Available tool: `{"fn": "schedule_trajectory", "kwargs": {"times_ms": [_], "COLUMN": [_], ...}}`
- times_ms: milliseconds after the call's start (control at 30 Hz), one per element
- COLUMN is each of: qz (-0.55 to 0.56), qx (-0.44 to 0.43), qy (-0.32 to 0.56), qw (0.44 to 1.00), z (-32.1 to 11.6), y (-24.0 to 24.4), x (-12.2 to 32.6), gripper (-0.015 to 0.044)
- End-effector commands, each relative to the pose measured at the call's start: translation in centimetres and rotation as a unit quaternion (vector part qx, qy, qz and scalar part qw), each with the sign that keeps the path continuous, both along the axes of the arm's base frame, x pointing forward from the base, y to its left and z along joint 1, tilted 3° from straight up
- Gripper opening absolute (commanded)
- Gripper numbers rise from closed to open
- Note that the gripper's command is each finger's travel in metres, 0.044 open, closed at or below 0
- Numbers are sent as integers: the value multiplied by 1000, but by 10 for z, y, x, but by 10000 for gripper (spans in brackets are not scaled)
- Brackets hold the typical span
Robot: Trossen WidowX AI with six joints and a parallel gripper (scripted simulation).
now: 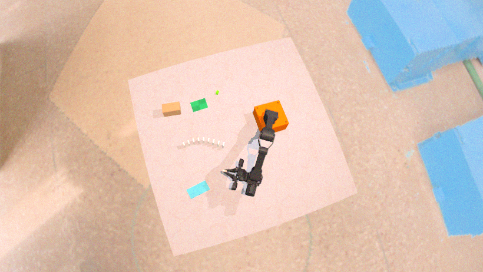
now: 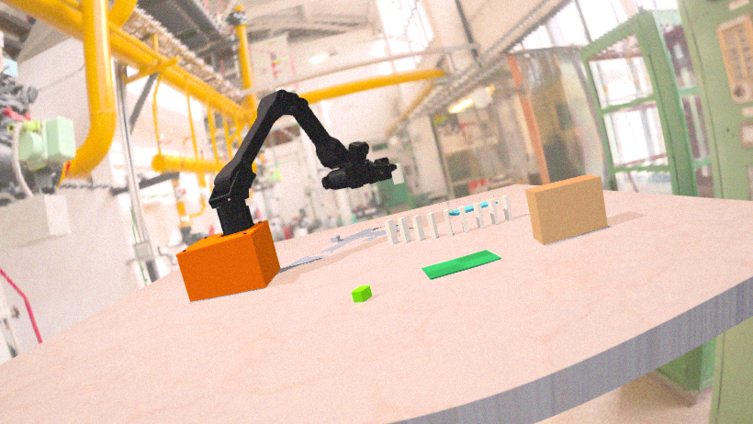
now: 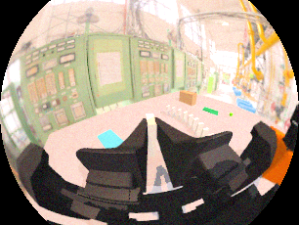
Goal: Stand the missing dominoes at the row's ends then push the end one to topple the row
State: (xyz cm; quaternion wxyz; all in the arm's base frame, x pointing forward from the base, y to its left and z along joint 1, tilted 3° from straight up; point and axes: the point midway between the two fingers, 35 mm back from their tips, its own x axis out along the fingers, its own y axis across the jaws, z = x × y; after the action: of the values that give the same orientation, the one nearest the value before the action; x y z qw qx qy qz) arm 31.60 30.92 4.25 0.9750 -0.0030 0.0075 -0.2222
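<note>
Above pale tabletop [image 1: 287,175] [image 2: 326,337] [image 3: 132,112], my black gripper [image 1: 228,172] [image 2: 392,168] [image 3: 150,119] clamped on small white rectangular domino [image 1: 224,171] [image 2: 398,176] [image 3: 150,118]. Curved white domino row [image 1: 203,139] [image 2: 448,222] [image 3: 188,118] upright, well apart from gripper.

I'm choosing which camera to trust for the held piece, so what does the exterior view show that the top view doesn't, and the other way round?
Only exterior: the tan block's tall broad side and yellow pipes behind.

Only top: the row's curve, plainly, and big blue shapes beyond the table.

Both: the orange base, green mat, cyan mat and gripper with a white domino at its fingertips.
</note>
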Motion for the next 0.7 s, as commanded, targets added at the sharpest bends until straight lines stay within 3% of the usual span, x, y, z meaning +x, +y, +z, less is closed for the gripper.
{"fn": "schedule_trajectory", "kwargs": {"times_ms": [0, 667], "qz": [1, 1], "qx": [0, -4], "qy": [-7, 5], "qw": [1000, 1000], "z": [1, -17], "y": [0, 4], "x": [-1, 3], "gripper": [25, 25]}}
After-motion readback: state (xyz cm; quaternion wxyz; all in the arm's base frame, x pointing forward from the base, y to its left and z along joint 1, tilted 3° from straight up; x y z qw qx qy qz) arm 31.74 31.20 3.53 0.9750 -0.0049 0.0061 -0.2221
